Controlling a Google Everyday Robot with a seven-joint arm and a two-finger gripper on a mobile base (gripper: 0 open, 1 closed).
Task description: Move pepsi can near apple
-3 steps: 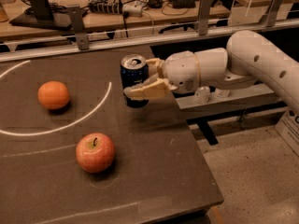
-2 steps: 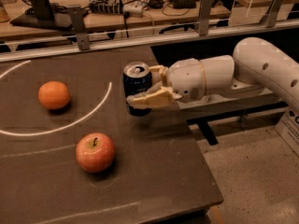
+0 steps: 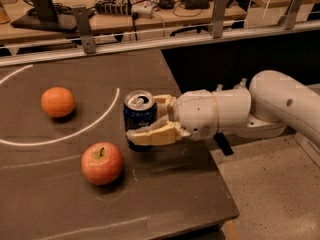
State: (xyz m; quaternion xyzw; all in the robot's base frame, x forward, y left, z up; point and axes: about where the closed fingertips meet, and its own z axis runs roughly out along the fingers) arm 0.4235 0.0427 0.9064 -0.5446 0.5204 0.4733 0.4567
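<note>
As hand [image 3: 145, 121] clasps pepsi can [image 3: 138, 113], now nearer apple [image 3: 101, 163] (apparently upright).

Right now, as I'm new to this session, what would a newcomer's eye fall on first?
The white arm stretching in from the right, its gripper shut on the pepsi can at centre. The red apple lies just front-left of the can, and an orange sits farther back left.

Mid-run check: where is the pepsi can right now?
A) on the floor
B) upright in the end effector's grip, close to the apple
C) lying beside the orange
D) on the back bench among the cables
B: the end effector clasps the upright pepsi can near the right edge of the table, with the apple just in front.
</note>
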